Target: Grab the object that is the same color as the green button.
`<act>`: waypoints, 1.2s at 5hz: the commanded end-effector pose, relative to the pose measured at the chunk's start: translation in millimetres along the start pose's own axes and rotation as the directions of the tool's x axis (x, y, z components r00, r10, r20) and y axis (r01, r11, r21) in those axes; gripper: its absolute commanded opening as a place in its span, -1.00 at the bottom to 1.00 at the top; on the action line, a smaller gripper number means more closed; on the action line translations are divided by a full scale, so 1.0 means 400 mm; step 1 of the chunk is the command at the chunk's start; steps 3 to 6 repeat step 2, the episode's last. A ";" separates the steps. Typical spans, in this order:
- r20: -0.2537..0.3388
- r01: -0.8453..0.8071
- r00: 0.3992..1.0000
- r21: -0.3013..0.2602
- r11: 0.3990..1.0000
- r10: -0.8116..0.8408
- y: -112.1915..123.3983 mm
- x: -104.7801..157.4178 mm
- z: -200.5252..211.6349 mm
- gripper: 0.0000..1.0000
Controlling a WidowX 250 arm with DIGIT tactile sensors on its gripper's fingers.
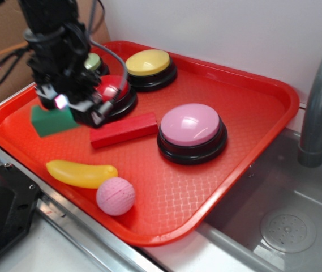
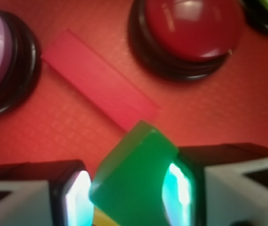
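On my wrist feed the black gripper (image 2: 129, 197) pinches the small dark green matte toy block (image 2: 134, 181) between both pads. The exterior view shows that block (image 1: 53, 120) at the red plastic tray's (image 1: 251, 136) left side, near the red rectangular block (image 1: 124, 130). The pale green domed button (image 1: 93, 62) sits behind the arm.

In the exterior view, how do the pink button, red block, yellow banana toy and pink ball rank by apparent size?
1. Pink button
2. Red block and yellow banana toy: look alike, so unranked
3. Pink ball
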State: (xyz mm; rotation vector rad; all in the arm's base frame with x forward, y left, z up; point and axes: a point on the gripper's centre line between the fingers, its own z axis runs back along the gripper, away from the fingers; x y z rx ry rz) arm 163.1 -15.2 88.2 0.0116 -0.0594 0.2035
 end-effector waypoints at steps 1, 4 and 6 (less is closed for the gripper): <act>0.104 -0.037 0.994 -0.016 0.999 0.038 0.092 0.035 0.144 -1.00; 0.042 0.015 0.999 -0.020 1.000 -0.014 0.101 0.051 0.141 -1.00; 0.042 0.015 0.999 -0.020 1.000 -0.014 0.101 0.051 0.141 -1.00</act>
